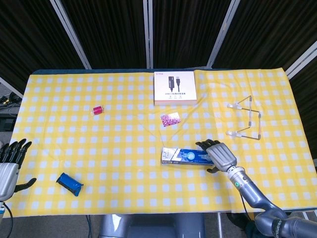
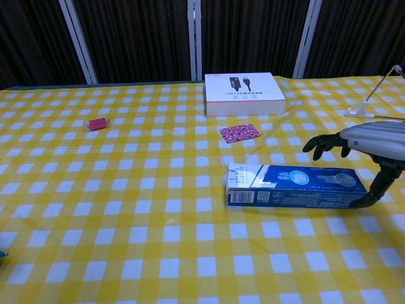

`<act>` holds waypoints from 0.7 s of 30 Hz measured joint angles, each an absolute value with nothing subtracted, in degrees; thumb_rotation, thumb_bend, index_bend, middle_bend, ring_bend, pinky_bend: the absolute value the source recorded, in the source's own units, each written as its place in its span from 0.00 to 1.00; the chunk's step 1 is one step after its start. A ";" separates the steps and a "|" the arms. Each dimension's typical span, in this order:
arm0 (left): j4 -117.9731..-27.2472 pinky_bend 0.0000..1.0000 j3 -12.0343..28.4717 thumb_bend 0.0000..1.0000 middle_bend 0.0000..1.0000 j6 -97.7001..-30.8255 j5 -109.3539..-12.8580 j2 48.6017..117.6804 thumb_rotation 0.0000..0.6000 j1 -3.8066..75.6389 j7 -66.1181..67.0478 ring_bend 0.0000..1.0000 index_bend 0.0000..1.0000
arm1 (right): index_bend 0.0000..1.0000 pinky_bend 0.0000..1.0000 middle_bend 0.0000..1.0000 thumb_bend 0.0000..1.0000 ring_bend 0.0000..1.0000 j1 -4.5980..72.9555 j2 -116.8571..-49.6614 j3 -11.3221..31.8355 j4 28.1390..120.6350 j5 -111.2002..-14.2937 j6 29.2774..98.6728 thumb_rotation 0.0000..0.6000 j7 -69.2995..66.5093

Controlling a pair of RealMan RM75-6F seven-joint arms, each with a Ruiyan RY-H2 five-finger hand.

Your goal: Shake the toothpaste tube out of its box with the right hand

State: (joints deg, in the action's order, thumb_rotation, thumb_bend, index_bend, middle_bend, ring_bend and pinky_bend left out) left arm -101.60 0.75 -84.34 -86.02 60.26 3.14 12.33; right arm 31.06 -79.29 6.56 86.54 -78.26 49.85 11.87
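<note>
The blue and white toothpaste box (image 1: 188, 156) (image 2: 296, 185) lies flat near the middle of the yellow checked table, its white end pointing left. The tube itself cannot be seen. My right hand (image 1: 220, 155) (image 2: 367, 140) hovers over the box's right end. Its fingers (image 2: 323, 145) are spread above the box's top, and the thumb hangs down by the near right corner. Nothing is gripped. My left hand (image 1: 9, 163) rests open off the table's near left edge, showing only in the head view.
A white product box (image 1: 174, 88) (image 2: 244, 94) sits at the back centre, a pink patterned packet (image 1: 170, 119) (image 2: 239, 133) in front of it. A small red item (image 1: 97, 110) (image 2: 97, 123) lies left, a blue pack (image 1: 69, 184) near left, a wire stand (image 1: 235, 106) right.
</note>
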 measured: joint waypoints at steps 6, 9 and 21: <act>-101.53 0.00 0.97 0.00 0.00 -84.25 -85.36 60.02 1.00 3.21 11.63 0.00 0.00 | 0.27 0.38 0.30 0.13 0.25 32.13 -83.15 6.61 84.15 -75.88 50.35 1.00 14.81; -101.44 0.00 1.05 0.00 0.00 -83.98 -85.11 59.86 1.00 3.37 11.25 0.00 0.00 | 0.32 0.49 0.35 0.22 0.32 32.33 -84.62 6.59 82.79 -75.42 51.29 1.00 15.44; -101.55 0.00 0.93 0.00 0.00 -83.77 -85.00 59.64 1.00 3.54 10.79 0.00 0.00 | 0.38 0.51 0.42 0.33 0.37 32.38 -84.95 6.25 83.57 -77.78 54.97 1.00 13.68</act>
State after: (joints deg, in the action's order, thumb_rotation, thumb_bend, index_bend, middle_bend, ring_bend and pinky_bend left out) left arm -101.55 0.93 -83.77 -85.00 59.64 3.54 10.79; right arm 32.38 -84.95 6.25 83.57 -77.78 54.97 13.68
